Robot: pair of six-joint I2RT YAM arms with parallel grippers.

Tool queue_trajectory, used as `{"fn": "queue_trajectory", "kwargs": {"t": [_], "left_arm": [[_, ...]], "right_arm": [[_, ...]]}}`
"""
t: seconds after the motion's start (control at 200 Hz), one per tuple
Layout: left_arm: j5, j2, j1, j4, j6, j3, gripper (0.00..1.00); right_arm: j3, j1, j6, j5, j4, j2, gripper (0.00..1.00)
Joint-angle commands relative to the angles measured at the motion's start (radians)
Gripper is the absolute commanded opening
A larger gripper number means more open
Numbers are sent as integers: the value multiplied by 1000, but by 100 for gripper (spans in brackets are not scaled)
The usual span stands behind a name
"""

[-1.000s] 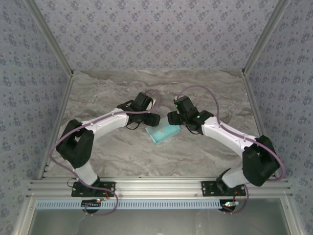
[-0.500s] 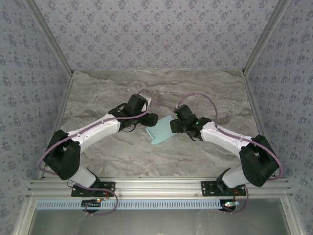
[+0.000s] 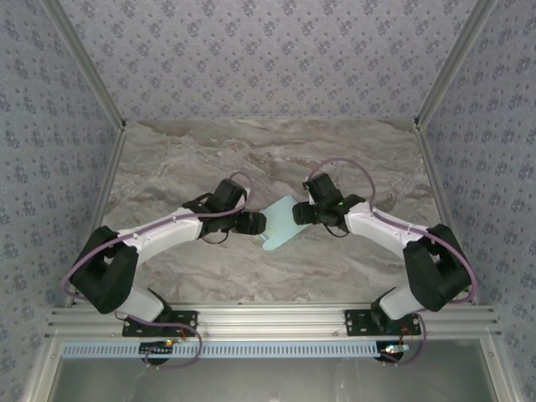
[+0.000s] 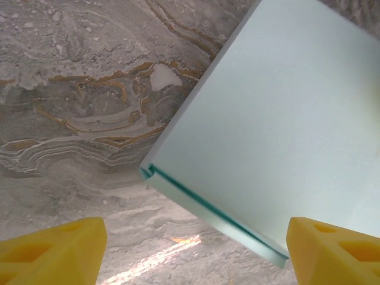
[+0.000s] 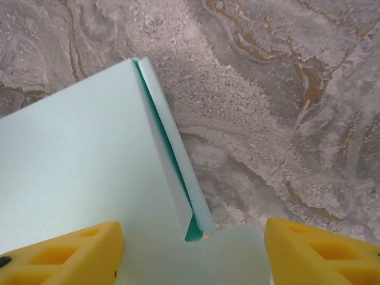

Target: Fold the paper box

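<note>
Since a second ago the left gripper (image 3: 254, 223) and right gripper (image 3: 297, 213) have moved farther apart, the right one lower, over the grey marbled table (image 3: 167, 167), and the thin pale turquoise paper box (image 3: 279, 226) has had its lid folded down between them; both claws stand apart, straddling its edges; I would pinch the rounded flap (image 5: 237, 252) near its crease, gently; no writing is readable.

Smooth, matt turquoise card on the paper box (image 4: 279, 119); veined, marble-look stone tabletop (image 3: 167, 167), slightly grainy; smooth yellow plastic fingertips (image 5: 65, 255).
</note>
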Motion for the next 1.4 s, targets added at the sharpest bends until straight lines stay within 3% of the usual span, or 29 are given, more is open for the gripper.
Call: {"fn": "queue_trajectory", "kwargs": {"t": [0.0,0.33,0.535,0.745,1.029,1.394], "left_arm": [[37,24,6,50,-29,-3,80],[-52,86,3,30,3,-18,79],[-35,101,0,41,-3,-15,79],[-40,106,-3,44,-8,-20,78],[-34,128,-8,70,-23,-36,77],[-56,193,-9,86,1,-26,76]], "right_arm": [[16,-11,-41,-46,-24,39,66],[1,-18,-69,-48,6,110,65],[37,-16,-85,-66,-12,103,64],[74,-54,-97,-175,0,75,65],[115,-79,-112,-241,20,177,63],[60,-80,-115,-176,15,201,58]]}}
